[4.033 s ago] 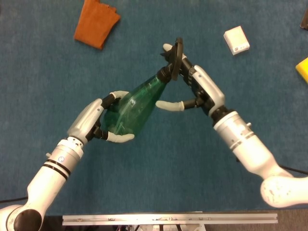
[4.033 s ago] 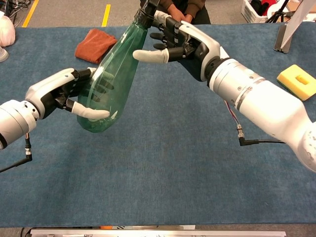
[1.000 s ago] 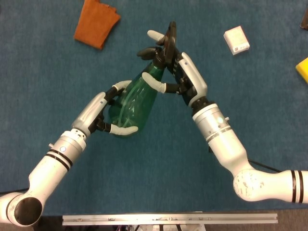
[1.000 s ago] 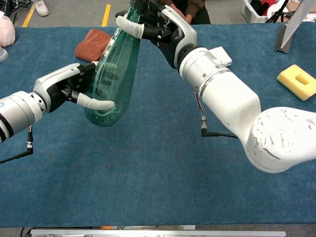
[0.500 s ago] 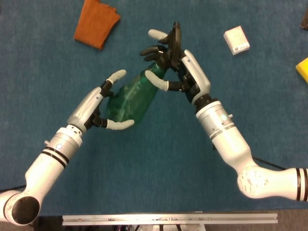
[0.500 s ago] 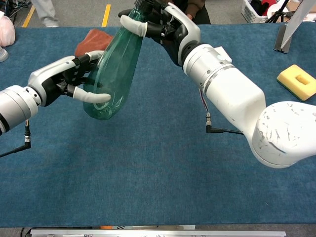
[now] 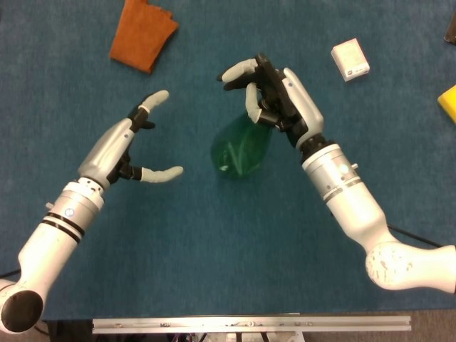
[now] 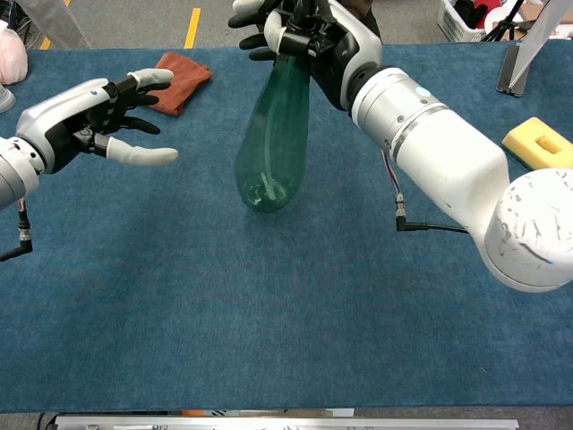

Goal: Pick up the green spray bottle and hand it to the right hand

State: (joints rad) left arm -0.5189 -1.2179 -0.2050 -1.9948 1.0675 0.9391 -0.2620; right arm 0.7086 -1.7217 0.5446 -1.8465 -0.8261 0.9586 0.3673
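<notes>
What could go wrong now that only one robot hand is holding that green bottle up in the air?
The right robot hand grips the green spray bottle only at its top, so the long body hangs free and could swing or slip out. If it dropped, it would land on the blue table and might roll. The left robot hand is open and well off to the side, probably too far away to catch it.

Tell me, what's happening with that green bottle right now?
Right hand grips green spray bottle by its neck, hanging clear of table. Left hand open, apart. Nothing in the way.
</notes>
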